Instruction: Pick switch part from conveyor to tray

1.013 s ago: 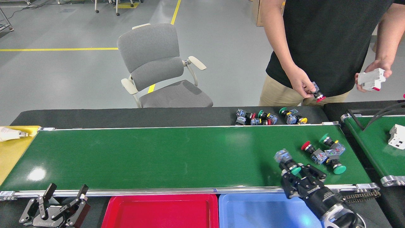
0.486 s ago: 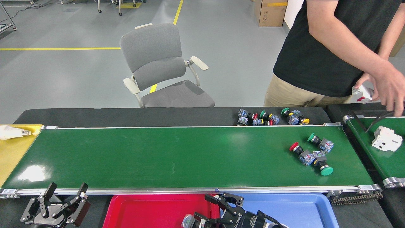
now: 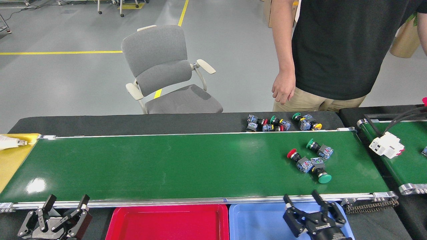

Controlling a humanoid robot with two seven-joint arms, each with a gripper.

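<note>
- A long, glossy dark-green conveyor (image 3: 166,166) with thin silver side rails runs left to right across the view, resting on a black surface (image 3: 133,123)
- Beyond the conveyor lies a grey workshop floor (image 3: 66,76) marked with yellow lines, with a grey office chair (image 3: 166,71) standing just behind the black surface
- Three switch parts (image 3: 310,160) lie clustered on the conveyor toward its right end: one with a red cap and two with green caps, touching or nearly touching each other
- Since a second ago, that cluster has shifted leftward along the conveyor
- The right gripper (image 3: 305,203), which a second ago held a green-capped switch part over the conveyor, now sits at the conveyor's near edge above the blue tray (image 3: 260,221), its jaws spread apart and empty
- The left gripper (image 3: 65,201) rests below the conveyor's near-left corner, jaws spread apart, much as it was earlier
- A red tray (image 3: 166,221) sits against the conveyor's near rail, with the blue tray just right of it
- A pile of spare switch parts (image 3: 283,123) lies on the black surface just behind the conveyor's far rail
- A person in a black shirt (image 3: 333,50) stands behind the conveyor's right end, one hand (image 3: 283,88) now hanging empty, where earlier it held a part
- A second green belt (image 3: 400,156) off the conveyor's right end carries a white block (image 3: 387,145)
- A yellow tray (image 3: 13,160) lies at the conveyor's left end
</note>
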